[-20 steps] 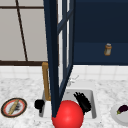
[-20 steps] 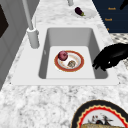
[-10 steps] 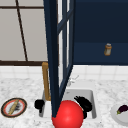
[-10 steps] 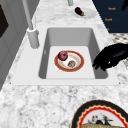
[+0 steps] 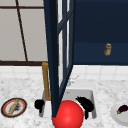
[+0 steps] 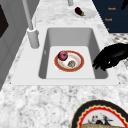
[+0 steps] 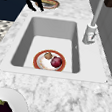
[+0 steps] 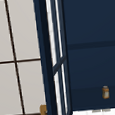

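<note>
Marble counter point(image 6: 50, 105) is seen round the sink point(image 6: 70, 35). Nothing has been moved: the right robot hand point(image 6: 110, 58), fingers relaxed and holding nothing, is kept over the sink's rim, beside the plate point(image 6: 69, 61) with its apple point(image 6: 63, 55). The left robot hand point(image 5: 39, 104) hangs at lower left.

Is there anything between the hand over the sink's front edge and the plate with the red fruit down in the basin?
Nothing visible. The hand hangs over the sink's front rim, and the plate with the red fruit lies on the open basin floor beside it.
</note>
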You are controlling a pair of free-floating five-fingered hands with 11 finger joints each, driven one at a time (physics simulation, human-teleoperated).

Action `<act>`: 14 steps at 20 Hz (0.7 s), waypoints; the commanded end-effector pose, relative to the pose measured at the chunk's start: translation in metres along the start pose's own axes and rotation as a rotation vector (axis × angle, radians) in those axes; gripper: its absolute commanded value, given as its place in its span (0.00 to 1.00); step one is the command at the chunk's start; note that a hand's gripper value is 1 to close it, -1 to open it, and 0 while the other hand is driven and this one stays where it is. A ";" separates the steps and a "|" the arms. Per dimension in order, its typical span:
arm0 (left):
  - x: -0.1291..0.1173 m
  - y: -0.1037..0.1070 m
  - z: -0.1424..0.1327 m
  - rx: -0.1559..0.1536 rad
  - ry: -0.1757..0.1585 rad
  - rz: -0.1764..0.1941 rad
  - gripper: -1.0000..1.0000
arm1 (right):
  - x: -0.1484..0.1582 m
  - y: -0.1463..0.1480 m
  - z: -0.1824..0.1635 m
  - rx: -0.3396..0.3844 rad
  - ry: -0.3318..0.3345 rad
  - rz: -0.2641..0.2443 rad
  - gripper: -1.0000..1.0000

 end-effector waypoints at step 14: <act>0.000 0.000 0.000 0.000 0.000 0.000 0.50 | -0.017 -0.050 0.027 0.024 0.034 -0.010 0.00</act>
